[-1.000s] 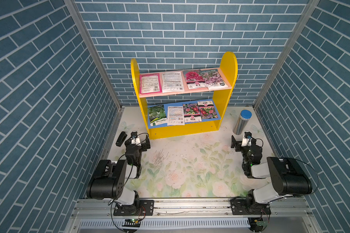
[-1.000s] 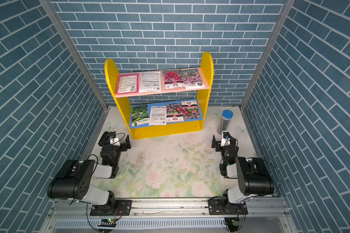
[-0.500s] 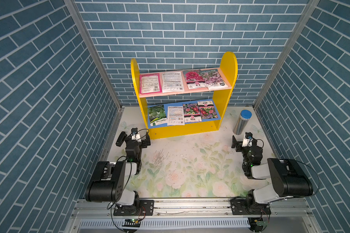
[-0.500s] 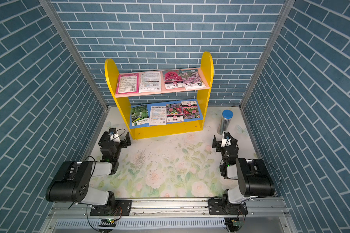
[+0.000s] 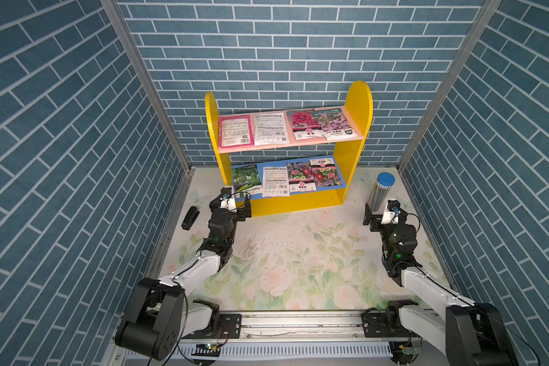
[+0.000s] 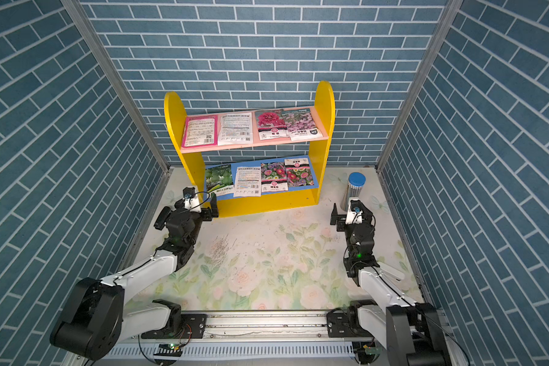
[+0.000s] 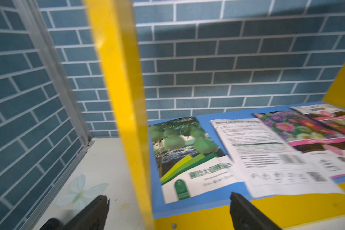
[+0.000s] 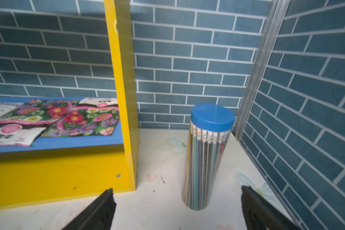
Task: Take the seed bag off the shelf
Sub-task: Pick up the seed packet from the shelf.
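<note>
The shelf [image 5: 358, 104] [image 6: 325, 101] stands at the back wall, with several seed bags lying flat on its pink upper board and blue lower board. A green seed bag [image 5: 246, 182] [image 6: 219, 180] [image 7: 187, 155] lies at the left end of the lower board. My left gripper [image 5: 232, 207] [image 6: 197, 207] [image 7: 168, 198] is open and empty, in front of the shelf's left front corner. Its fingers stand on either side of the yellow side panel's line, short of the green bag. My right gripper [image 5: 384, 215] [image 6: 351, 215] [image 8: 177, 190] is open and empty near the shelf's right end.
A clear tube of pencils with a blue lid [image 5: 381, 191] [image 8: 205, 159] stands upright right of the shelf, just ahead of my right gripper. A small black object [image 5: 190, 218] lies by the left wall, beside my left gripper. Blue brick walls enclose the floral mat.
My left arm has reached forward to the shelf's left front corner. My right arm has edged slightly forward towards the pencil tube. Both grippers stayed open.
</note>
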`<state>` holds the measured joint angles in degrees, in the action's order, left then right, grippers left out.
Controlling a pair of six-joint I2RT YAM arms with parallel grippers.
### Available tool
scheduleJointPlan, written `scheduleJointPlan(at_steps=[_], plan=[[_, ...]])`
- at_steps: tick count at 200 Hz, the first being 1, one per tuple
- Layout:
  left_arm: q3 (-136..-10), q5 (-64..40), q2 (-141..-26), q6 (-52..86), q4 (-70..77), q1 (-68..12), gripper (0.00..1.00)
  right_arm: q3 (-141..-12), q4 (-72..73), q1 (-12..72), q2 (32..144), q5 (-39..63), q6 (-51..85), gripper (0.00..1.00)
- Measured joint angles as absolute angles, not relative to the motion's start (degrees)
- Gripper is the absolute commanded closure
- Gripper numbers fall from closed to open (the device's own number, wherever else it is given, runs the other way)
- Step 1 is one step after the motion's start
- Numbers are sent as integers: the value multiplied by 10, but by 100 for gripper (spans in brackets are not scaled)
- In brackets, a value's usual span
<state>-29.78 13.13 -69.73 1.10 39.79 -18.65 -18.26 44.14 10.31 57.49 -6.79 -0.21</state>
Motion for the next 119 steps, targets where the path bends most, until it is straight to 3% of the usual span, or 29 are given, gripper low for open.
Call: scheduleJointPlan(at_steps=[57, 119], plan=[[-405, 100, -666, 48, 266, -258, 0, -332, 248, 150, 523, -77, 13, 0], [-507, 13, -622, 92, 166, -272, 0, -571, 88, 219, 610, -60, 12, 0]])
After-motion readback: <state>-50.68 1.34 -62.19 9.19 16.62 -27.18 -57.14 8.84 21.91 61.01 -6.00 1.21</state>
